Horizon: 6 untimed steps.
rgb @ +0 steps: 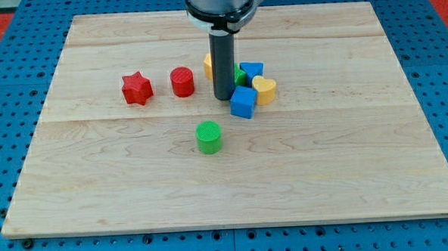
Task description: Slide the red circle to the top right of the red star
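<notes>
- Standing upright over the far middle of the wooden board [234, 178], the dark rod comes down from the arm's grey collar [224, 6], and my tip [223, 99] rests on the board at the left edge of a small cluster of blocks.
- No jaws or fingers belong to this rod, so nothing opens or closes and nothing is held; the tip only meets the board.
- Right of the tip, close beside it, sits a blue cube [243, 102], the nearest member of the cluster; whether they touch cannot be told.
- Beyond that cube, a yellow heart-shaped block [264, 88] lies at the cluster's right, touching or almost touching it.
- Farther back, a second blue block [251, 70] shows, with a sliver of a green block [240, 77] between it and the rod; their shapes are partly hidden.
- Left of the rod, a yellow block [207, 66] peeks out, mostly covered, shape unclear.
- The red circle [182, 81] stands left of the tip, apart from it, clear of the cluster.
- The red star [137, 88] lies just left of the red circle, a small gap between them, in roughly the same row.
- A green circle [208, 137] sits alone nearer the view's bottom, well apart from everything else.
- Blue pegboard [14, 82] surrounds the board.
</notes>
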{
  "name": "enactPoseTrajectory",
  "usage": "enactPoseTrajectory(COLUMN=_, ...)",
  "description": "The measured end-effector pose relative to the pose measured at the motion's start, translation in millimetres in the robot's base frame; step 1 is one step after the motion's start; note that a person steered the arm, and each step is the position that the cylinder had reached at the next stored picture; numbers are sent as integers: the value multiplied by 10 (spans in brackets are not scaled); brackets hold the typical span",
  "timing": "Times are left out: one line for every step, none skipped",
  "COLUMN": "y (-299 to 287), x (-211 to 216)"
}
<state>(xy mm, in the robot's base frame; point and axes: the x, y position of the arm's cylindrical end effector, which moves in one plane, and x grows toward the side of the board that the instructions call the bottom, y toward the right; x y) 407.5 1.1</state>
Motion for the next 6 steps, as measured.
enactPoseTrajectory(y=6, x=-22)
enactPoseTrajectory(y=145, x=-77)
enactPoseTrajectory(y=35, x=-78)
enactPoseTrajectory(y=-444, x=-189)
enactPoseTrajectory(y=-649, x=-357)
enactPoseTrajectory(y=-616, x=-353)
